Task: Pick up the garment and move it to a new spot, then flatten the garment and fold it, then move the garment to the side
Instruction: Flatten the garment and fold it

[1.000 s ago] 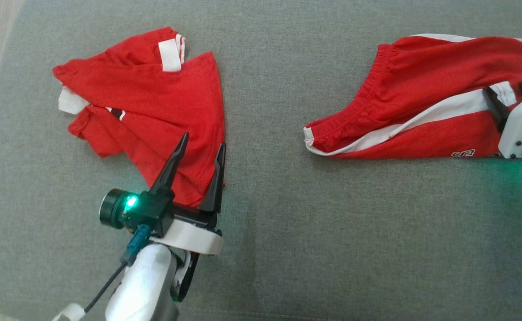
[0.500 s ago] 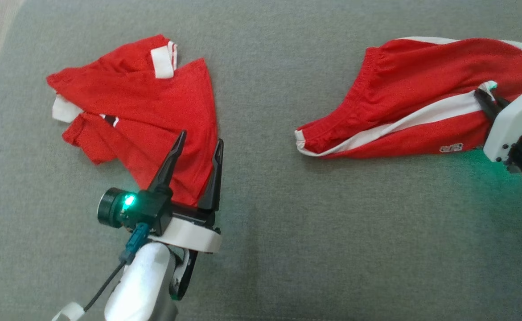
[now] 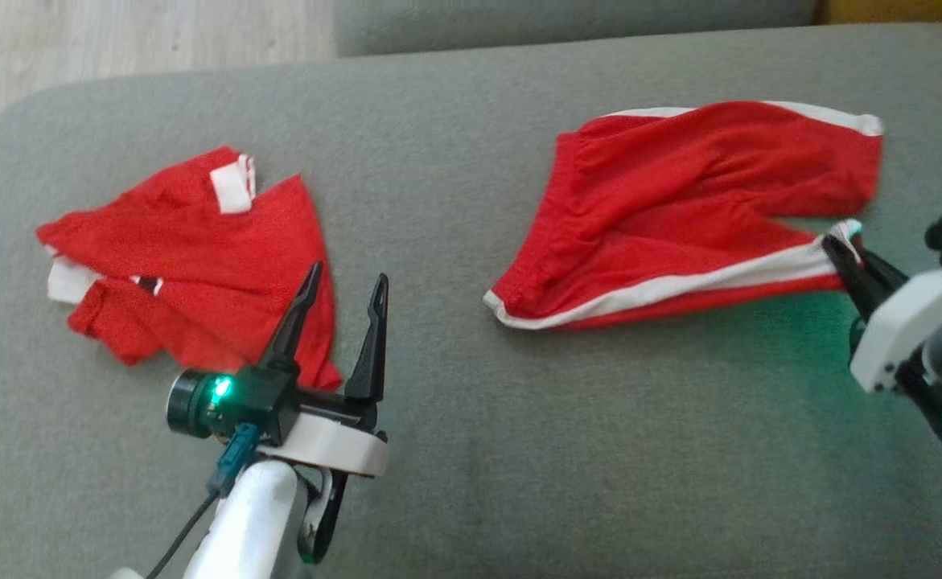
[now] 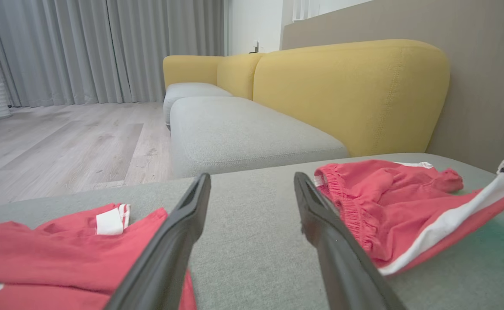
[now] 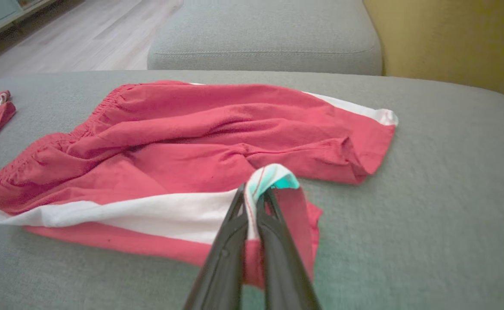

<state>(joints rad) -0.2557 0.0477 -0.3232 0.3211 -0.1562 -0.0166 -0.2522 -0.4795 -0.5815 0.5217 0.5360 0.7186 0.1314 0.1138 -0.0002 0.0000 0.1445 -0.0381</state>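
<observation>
The garment (image 3: 680, 201) is a pair of red shorts with a white side stripe, lying crumpled on the grey cushion at the right. My right gripper (image 3: 839, 251) is shut on the white-edged hem of the near leg, which is raised off the cushion. From the right wrist, the fingers (image 5: 254, 193) pinch that hem, with the rest of the shorts (image 5: 200, 129) spread beyond. My left gripper (image 3: 347, 277) is open, hovering over the lower right corner of a second red piece (image 3: 197, 241). In the left wrist view its fingers (image 4: 252, 181) hold nothing, and the shorts (image 4: 381, 202) lie to their right.
The second red piece (image 4: 62, 249), with white cuffs, lies crumpled at the left. The grey cushion (image 3: 471, 442) has a rounded far-left corner, with wooden floor (image 3: 117, 40) beyond. Another grey seat (image 4: 243, 133) and a yellow backrest (image 4: 350, 90) stand behind.
My right gripper has shut on the shorts' leg hem and lifted it a little. The head camera has tilted up, shifting the whole picture. The left gripper stays open.
</observation>
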